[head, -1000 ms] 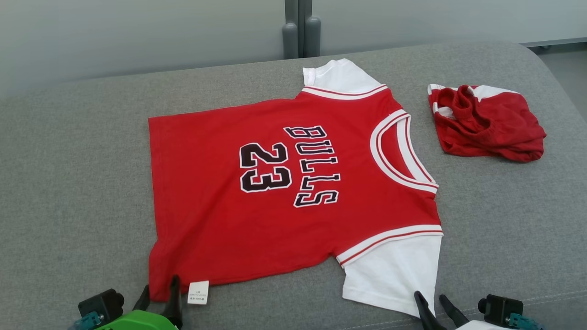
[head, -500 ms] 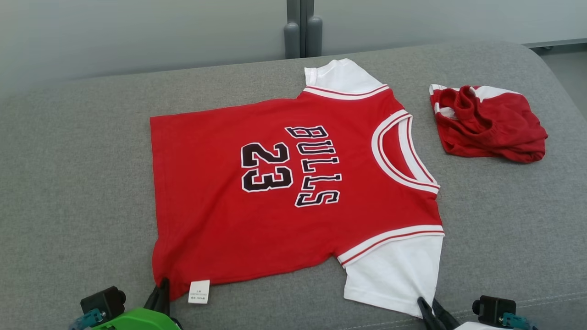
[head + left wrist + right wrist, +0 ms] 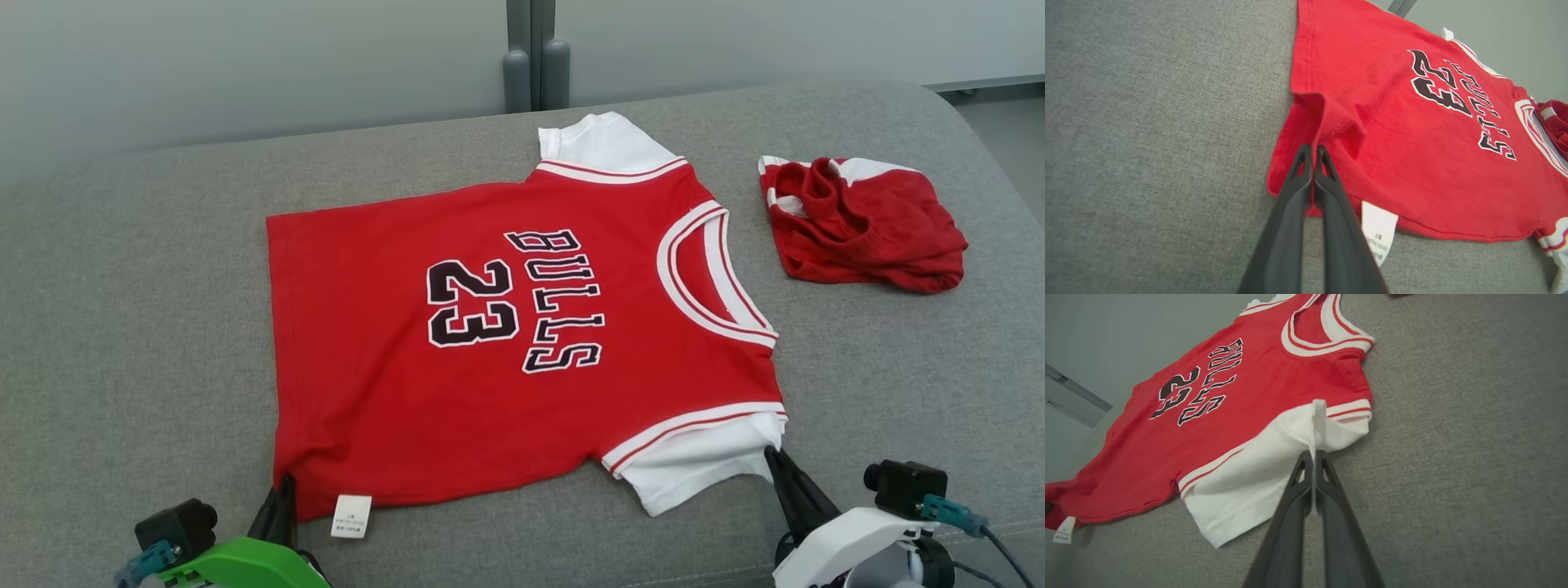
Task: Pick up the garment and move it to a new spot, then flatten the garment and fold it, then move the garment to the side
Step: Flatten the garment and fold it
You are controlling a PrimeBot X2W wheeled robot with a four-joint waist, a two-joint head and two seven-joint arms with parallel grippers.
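Since a second before, both grippers had gone from spread to pinched. The right gripper [image 3: 772,454] had also come up from the bottom edge of the head view, drawing the corner of the near white sleeve [image 3: 702,469] with it, so the sleeve lay shorter and bunched against its red-striped band. The left gripper [image 3: 283,490] had kept its place at the lower left.

The wide grey woven-fabric cushion [image 3: 122,327] bore everything. Across its middle lay the red short-sleeved basketball jersey [image 3: 367,408], front up, lettered "23" and "BULLS" in black, with its white-trimmed neck toward the robot's right and its hem toward the left. Well apart from it, at the far right, sat a crumpled red and white garment [image 3: 865,233].

In the left wrist view the left gripper [image 3: 1314,151] had its dark fingers pressed together on a raised fold of the jersey's near hem corner. In the right wrist view the right gripper [image 3: 1314,455] was clamped on a thin upright fold of the white sleeve cloth, lifted off the cushion.

A small white care label [image 3: 351,516] stuck out from the hem just beside the left gripper, lying flat on the cushion.
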